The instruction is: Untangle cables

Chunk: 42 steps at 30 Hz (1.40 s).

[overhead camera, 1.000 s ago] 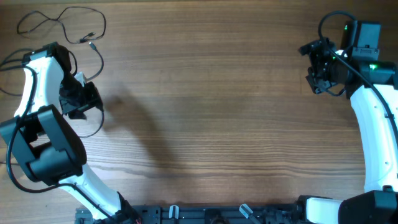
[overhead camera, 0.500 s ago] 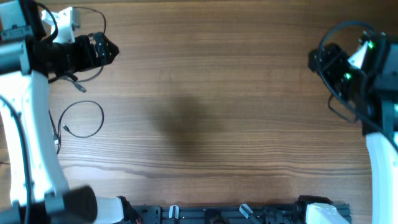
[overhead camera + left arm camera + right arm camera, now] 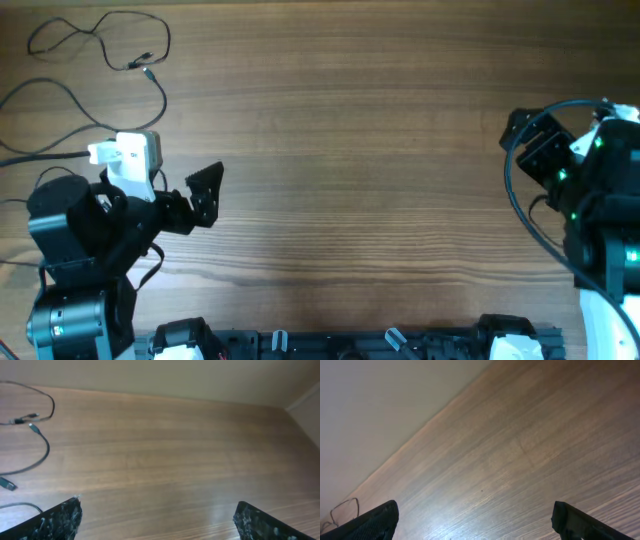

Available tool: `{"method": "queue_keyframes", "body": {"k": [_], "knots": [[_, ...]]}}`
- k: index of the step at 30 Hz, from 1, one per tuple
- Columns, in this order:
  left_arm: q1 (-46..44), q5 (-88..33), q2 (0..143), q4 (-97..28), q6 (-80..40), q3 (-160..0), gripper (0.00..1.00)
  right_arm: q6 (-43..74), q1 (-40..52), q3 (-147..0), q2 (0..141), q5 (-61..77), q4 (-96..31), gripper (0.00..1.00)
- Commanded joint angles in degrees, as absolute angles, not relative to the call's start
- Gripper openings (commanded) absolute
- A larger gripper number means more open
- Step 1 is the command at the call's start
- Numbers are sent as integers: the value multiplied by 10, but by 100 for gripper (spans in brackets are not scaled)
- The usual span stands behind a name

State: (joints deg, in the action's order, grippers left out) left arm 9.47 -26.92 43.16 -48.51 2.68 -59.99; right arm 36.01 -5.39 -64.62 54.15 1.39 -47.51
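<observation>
The cables (image 3: 100,38) are thin black cords lying as loose strands at the table's back left; one strand (image 3: 160,95) curves down toward my left arm, another runs off the left edge. In the left wrist view the strands (image 3: 46,450) and small plug ends (image 3: 34,427) lie at the far left. My left gripper (image 3: 205,197) is open and empty, right of and nearer than the cables, touching none; its fingers (image 3: 60,520) stand wide apart. My right gripper (image 3: 522,142) is open and empty at the far right; the cables (image 3: 344,508) show tiny and distant.
The wooden table (image 3: 350,150) spreads between the two arms. Thick black wires (image 3: 512,200) loop around the right arm. A black rail (image 3: 330,345) runs along the front edge. A pale wall borders the table's far edge (image 3: 175,380).
My left arm has risen and turned over the table's left side, uncovering the back-left cords. My right arm has moved toward the front. The jaws stay open.
</observation>
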Motion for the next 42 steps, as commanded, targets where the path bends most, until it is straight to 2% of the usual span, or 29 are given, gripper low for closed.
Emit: {"method": "queue_keyframes", "body": {"k": [1, 6, 15, 23, 27, 31, 39, 42], "knots": [[96, -274, 429, -502, 26, -592, 100, 375, -52, -641, 551, 4, -476, 100], [96, -274, 435, -513, 26, -592, 100, 375, -52, -641, 511, 4, -478, 100], [96, -274, 438, -513, 26, -592, 100, 362, -52, -641, 525, -11, -618, 100], [96, -274, 440, -513, 26, -592, 100, 288, -52, -638, 530, -13, -611, 99], [96, -274, 440, -513, 26, -592, 100, 218, -52, -570, 458, 8, -534, 100], [96, -274, 440, -513, 26, -592, 100, 128, -52, -437, 316, 86, -391, 100], [96, -274, 440, -513, 26, -592, 100, 121, -52, -205, 81, 79, -252, 100], [96, -274, 440, -513, 26, -592, 100, 120, -52, -147, 34, 79, -193, 100]]}}
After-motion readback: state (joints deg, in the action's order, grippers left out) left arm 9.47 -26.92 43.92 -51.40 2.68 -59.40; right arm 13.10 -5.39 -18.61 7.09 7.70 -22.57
